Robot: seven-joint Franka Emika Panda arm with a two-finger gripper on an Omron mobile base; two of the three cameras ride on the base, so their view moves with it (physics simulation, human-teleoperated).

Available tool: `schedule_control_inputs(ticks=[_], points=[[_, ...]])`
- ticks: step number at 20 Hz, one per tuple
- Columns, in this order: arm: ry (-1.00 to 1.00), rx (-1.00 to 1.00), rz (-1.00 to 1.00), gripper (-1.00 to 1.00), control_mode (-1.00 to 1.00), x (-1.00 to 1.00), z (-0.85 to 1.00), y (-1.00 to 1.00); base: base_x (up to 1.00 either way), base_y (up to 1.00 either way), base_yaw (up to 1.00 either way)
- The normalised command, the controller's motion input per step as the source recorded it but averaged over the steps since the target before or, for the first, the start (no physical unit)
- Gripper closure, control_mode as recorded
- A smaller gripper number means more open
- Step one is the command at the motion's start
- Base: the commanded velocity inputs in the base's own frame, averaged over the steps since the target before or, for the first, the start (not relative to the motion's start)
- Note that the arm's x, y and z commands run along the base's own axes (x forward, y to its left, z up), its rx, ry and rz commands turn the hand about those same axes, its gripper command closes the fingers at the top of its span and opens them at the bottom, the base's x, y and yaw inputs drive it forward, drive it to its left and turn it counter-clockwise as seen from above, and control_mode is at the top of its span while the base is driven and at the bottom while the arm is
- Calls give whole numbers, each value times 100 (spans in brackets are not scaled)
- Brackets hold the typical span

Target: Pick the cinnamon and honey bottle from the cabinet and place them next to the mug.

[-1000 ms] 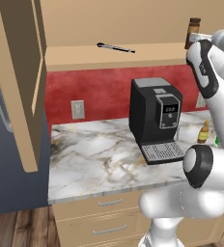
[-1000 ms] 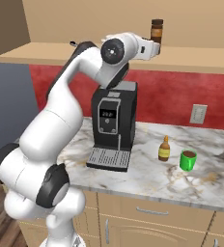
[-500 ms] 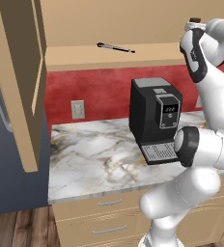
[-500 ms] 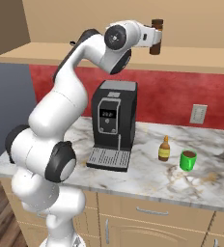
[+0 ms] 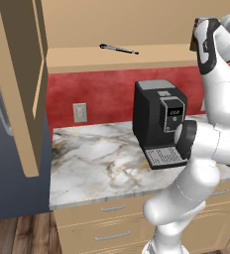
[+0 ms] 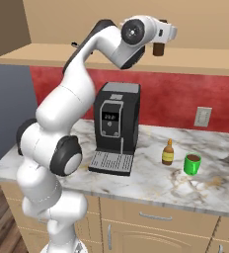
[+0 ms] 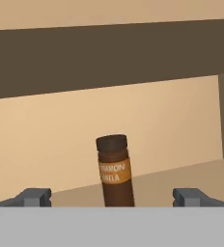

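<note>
Left base view: the cabinet [image 5: 112,57] fills the upper frame, its door [image 5: 23,84] swung open at the left. A thin dark utensil [image 5: 119,48] lies on the shelf, upper centre. The arm rises from lower right, bends at mid right and reaches up to the upper right corner, where the wrist meets the shelf edge. A black coffee machine [image 5: 161,121] stands on the marble desk [image 5: 92,163], just left of the arm.

Right base view: the arm climbs from lower left, arches over the coffee machine and ends top centre, the hand level and pointing right. The cinnamon [image 6: 159,48] stands upright on the shelf right at the hand's end, partly hidden by it. Lower right, the honey bottle [image 6: 168,152] stands upright on the desk, nozzle up, just left of the mug [image 6: 191,164], apart from it.

Hand view: the cinnamon [image 7: 115,171] stands at lower centre, long axis vertical with a slight tilt in frame, cap up, label facing the camera. The gripper [image 7: 113,198] is spread wide, fingertips [image 7: 34,197] at lower left and lower right, the jar between them and touching neither. Behind is the cabinet's back wall.
</note>
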Motion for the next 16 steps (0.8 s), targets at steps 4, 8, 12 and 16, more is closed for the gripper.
schedule_control_inputs(ticks=[4,8,12,16], points=[[3,0,0,-100,-100,39,0,-1,0,0,0],[1,0,0,-100,-100,42,0,-1,0,0,0],[0,0,0,-100,-100,6,0,0,0,0,0],[0,0,0,-100,-100,54,-14,-18,0,0,0]])
